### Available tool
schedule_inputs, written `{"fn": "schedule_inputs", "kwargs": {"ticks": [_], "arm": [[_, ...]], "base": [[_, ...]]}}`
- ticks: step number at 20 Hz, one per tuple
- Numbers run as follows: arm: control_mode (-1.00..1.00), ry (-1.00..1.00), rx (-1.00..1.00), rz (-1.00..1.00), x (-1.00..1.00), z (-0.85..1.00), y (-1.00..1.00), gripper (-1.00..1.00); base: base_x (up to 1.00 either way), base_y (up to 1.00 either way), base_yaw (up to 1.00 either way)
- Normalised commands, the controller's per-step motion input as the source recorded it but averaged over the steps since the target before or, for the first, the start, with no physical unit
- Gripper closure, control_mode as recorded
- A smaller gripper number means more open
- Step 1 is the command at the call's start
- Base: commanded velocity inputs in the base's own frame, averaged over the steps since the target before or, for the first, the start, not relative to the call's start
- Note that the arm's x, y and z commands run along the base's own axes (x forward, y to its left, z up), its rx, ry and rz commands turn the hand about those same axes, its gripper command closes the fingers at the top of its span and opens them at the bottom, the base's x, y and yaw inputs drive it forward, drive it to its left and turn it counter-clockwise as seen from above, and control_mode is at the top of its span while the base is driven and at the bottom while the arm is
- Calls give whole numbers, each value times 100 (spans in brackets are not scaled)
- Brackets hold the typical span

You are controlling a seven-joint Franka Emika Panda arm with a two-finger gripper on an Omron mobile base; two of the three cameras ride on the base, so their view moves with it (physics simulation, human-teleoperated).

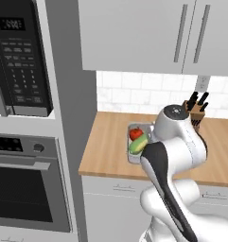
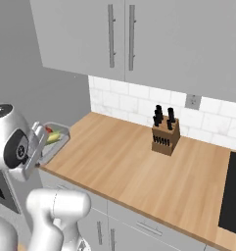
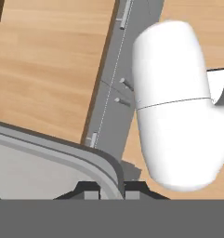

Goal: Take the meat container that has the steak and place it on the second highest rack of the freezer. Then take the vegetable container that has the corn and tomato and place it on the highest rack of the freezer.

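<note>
The gripper (image 3: pixel 107 189) is clenched on the rim of the vegetable tray (image 3: pixel 53 155): in the hand view its two dark tips sit one on each side of the tray's curved corner wall. The hold is a thin pinch at one corner, not across the tray's middle.

In the left base view the tray (image 1: pixel 133 128) sits over the wooden counter (image 1: pixel 110 151) near its left end, carrying the tomato (image 1: pixel 135 134) and the corn (image 1: pixel 139 144). The right base view shows the same tray (image 2: pixel 64 130) beside the grey side panel. Whether its base touches the counter or is already clear of it cannot be determined.

Risks from this state:
- Corner grip: the loaded tray may pivot about the fingers and droop, judged likely if the arm accelerates sharply.
- Tilt: the round tomato could roll over the low wall; the corn could slide after it.
- Clearance: the grey side panel stands close to the tray's left, so a wide swing toward the freezer may strike it.
</note>
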Motion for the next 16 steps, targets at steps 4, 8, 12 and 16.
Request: {"fn": "schedule_inputs", "kwargs": {"ticks": [4, 8, 12, 16], "arm": [[-100, 1, -16, 0, -100, 18, -50, 100], [-100, 0, -14, 0, -89, 8, -28, 100], [-100, 0, -2, 0, -1, 0, 0, 100], [100, 0, 0, 0, 0, 0, 0, 100]], "base": [[0, 0, 0], [0, 0, 0], [0, 0, 0], [-78, 1, 10]]}}
